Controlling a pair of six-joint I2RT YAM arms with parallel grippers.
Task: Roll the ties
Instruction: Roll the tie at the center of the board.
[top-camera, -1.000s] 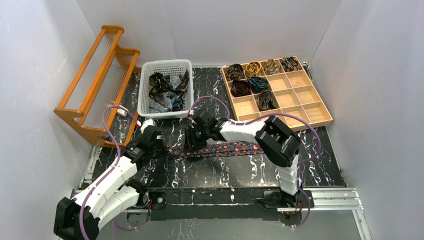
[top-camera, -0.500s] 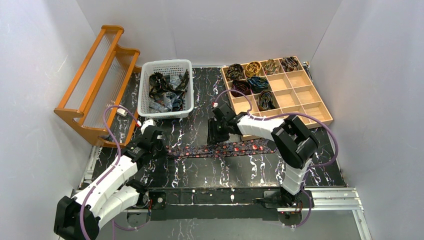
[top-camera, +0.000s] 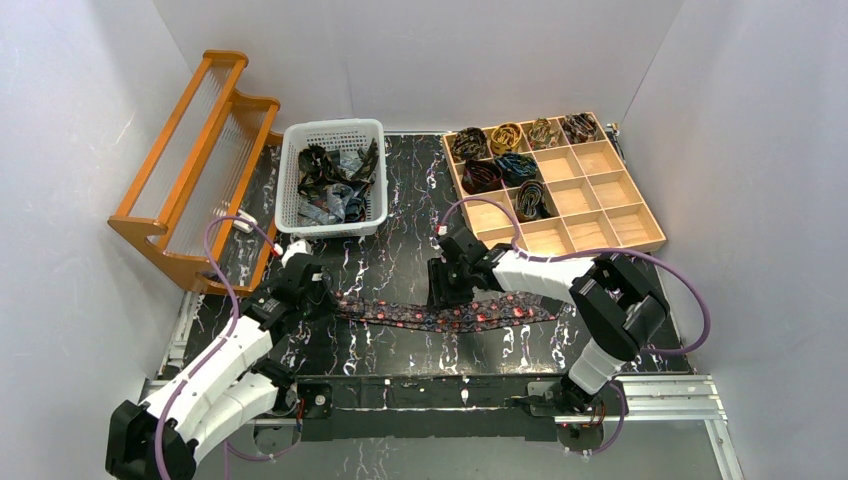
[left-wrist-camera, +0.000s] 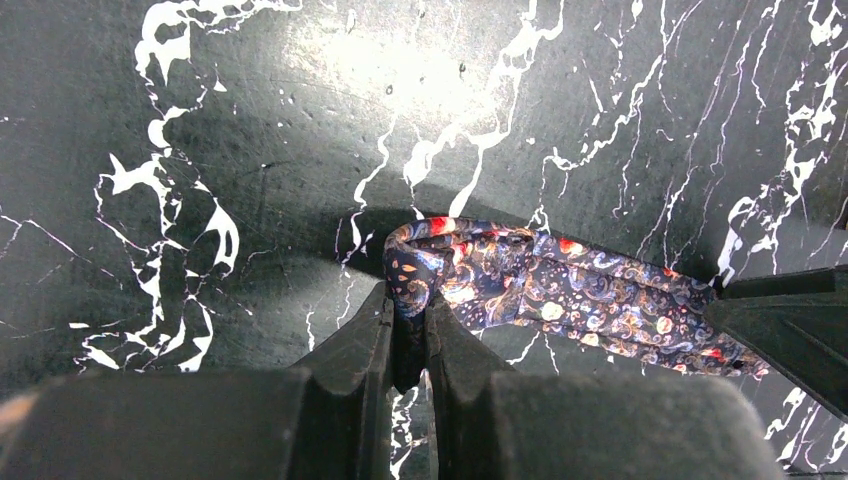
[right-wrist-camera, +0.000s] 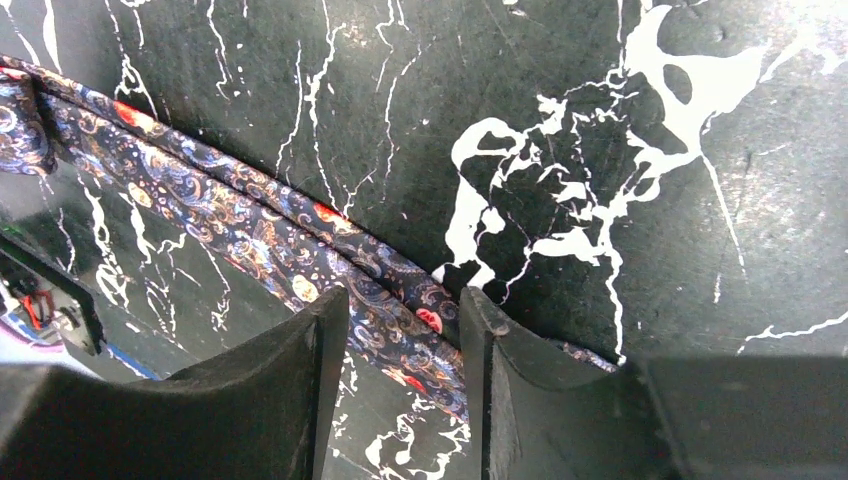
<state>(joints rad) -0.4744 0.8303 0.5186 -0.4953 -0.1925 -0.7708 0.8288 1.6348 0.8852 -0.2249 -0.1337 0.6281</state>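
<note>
Spotted tie (top-camera: 470, 314) – flat on the desk (top-camera: 400, 352), laid L‑to‑R across the near‑centre area between the two arms. Dark fabric, red‑pink and pale dots.

L pincer (left-wrist-camera: 408, 335): fingers closed together on the tie's left end. In the left wrist view the fabric is folded back on itself there, forming a small loop just ahead of the fingertips. The rest of the strip trails off to the right.

R pincer (right-wrist-camera: 400, 325): fingers apart, one on each side of the strip, partway along its length. The tie runs diagonally through the gap. Whether the tips touch the fabric cannot be told from the right wrist view.

Other items, top view:
- White basket (top-camera: 292, 205), far‑left of centre, holds loose ties (top-camera: 335, 180) in a heap.
- Wooden grid tray (top-camera: 655, 240), far right – coiled ties (top-camera: 505, 135) sit in several compartments toward its far‑left corner.
- Orange wooden rack (top-camera: 190, 170) stands at the left wall.
</note>
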